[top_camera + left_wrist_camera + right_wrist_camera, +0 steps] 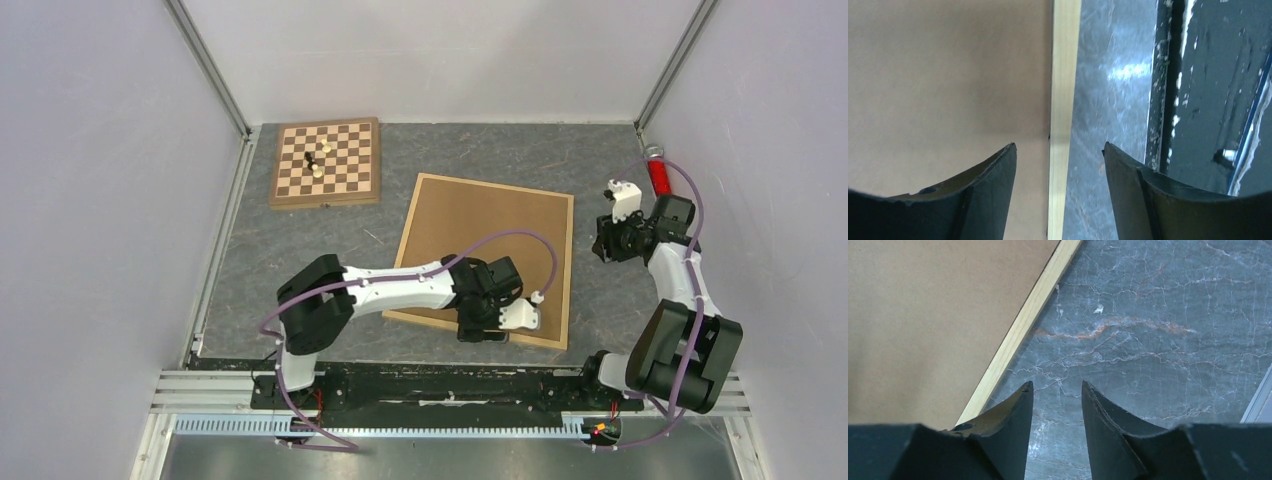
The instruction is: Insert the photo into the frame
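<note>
L gripper spread astride frame rail at 6 o'clock, nothing pinched: centre rail, lower squarely, then close. R gripper half-spread, empty, 3 o'clock side.

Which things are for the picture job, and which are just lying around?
For the job: wooden frame, brown backing board lying in it, left gripper, right gripper. The photo is not in view.
Just lying about: chessboard, chess pieces on it, red cylinder at the far right.
</note>
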